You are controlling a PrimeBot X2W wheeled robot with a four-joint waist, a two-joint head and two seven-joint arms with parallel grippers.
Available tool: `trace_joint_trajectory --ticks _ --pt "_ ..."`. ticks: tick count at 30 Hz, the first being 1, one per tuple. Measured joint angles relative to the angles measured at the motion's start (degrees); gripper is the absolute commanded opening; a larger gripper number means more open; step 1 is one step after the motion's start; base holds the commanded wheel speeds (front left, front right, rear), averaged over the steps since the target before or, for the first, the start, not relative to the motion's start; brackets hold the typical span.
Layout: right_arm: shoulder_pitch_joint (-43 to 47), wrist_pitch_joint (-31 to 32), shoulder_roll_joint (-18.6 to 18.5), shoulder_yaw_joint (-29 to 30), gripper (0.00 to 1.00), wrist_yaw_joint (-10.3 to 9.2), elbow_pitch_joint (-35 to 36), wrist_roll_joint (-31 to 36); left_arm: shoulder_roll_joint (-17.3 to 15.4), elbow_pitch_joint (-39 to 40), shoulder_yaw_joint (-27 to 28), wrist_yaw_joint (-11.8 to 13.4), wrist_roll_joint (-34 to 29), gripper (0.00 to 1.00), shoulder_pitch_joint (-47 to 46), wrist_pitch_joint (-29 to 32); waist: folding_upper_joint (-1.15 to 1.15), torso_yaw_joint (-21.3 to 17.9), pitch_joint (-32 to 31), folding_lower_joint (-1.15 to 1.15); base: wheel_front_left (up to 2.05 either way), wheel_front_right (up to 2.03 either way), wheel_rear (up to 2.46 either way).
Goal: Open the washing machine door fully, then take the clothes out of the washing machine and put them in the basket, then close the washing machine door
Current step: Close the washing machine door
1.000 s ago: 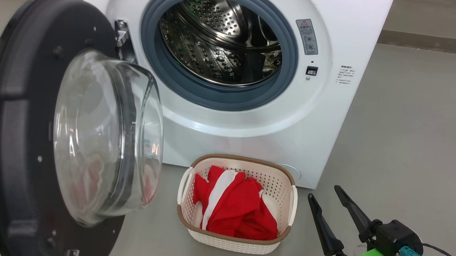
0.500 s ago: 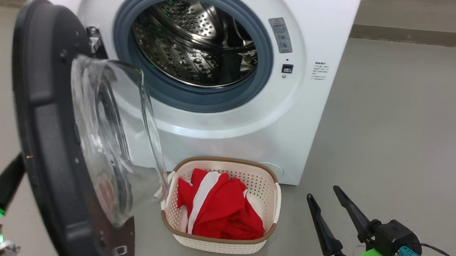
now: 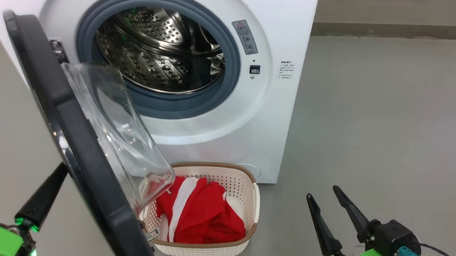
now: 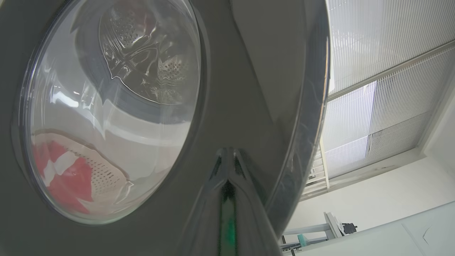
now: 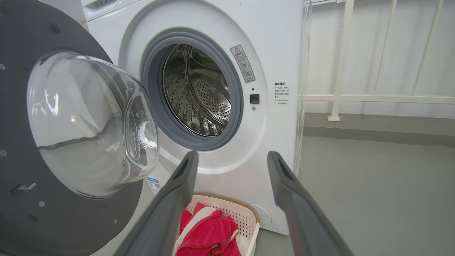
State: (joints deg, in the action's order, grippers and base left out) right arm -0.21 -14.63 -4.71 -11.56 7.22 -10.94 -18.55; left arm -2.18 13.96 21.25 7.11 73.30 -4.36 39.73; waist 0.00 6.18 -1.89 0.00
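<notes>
**Door half-swung, left tool behind it, clothes in the basket**

The left tool (image 4: 227,156) is narrow: its two fingers run together to a point. That point is right up against the glossy outer face of the door (image 3: 77,152), between the glass and the chrome edge. The wrist view shows that it actually touches. In the head view the tool shows as one dark bar slanting up behind the door's lower edge.

The door stands open, hinged on the far side of the left tool, with its glass bowl bulging away from that tool toward the washer (image 3: 274,118). Its bottom edge hangs over the near corner of the basket (image 3: 253,206).

The right tool (image 3: 322,192) is wide, fingers well spread, holding nothing and held well above the floor (image 3: 385,131). The basket sits ahead of it and to its left, well apart from it, on the floor just in front of the washer's base. The clothes (image 3: 201,215), red with a white stripe, lie heaped inside the basket.

Further ahead of the right tool and higher up, the drum (image 3: 158,52) is open to view, bare steel inside its grey ring.
</notes>
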Motion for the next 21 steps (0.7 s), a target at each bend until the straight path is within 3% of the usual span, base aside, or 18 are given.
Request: trace_joint_trajectory --ticks 11,14,15,16,17,21 --pt "0.00 0.00 -0.04 0.01 1.00 0.00 -0.18 0.00 -0.08 0.05 -1.22 0.43 0.16 0.00 1.18 -1.66 0.00 -0.98 -0.39 0.00 0.00 0.00 0.00" --pt "0.00 0.00 -0.03 0.01 1.00 0.00 -0.18 0.00 -0.62 -0.93 -1.14 -1.47 -2.70 0.00 1.52 -4.65 0.00 -0.83 -0.31 0.00 0.00 0.00 0.00" --pt "0.00 0.00 0.00 -0.01 1.00 0.00 -0.19 0.00 -0.57 -1.29 -0.97 -2.22 -4.09 0.45 1.77 -6.60 0.00 -0.78 -0.27 0.00 0.00 0.00 0.00" --pt "0.00 0.00 0.00 -0.03 1.00 0.00 -0.19 0.00 -0.65 -1.82 -0.70 -2.91 -5.83 1.00 1.98 -8.60 0.00 -0.74 -0.23 0.00 0.00 0.00 0.00" --pt "0.00 0.00 0.00 -0.03 1.00 0.00 -0.19 0.00 -0.65 -1.82 -0.70 -2.91 -5.83 1.00 1.98 -8.60 0.00 -0.74 -0.23 0.00 0.00 0.00 0.00" --pt "0.00 0.00 0.09 -0.12 1.00 0.00 -0.29 0.00 -3.07 -5.35 -0.80 -7.19 -17.18 1.00 2.10 -17.77 0.00 -0.69 -0.18 0.00 0.00 0.00 0.00"
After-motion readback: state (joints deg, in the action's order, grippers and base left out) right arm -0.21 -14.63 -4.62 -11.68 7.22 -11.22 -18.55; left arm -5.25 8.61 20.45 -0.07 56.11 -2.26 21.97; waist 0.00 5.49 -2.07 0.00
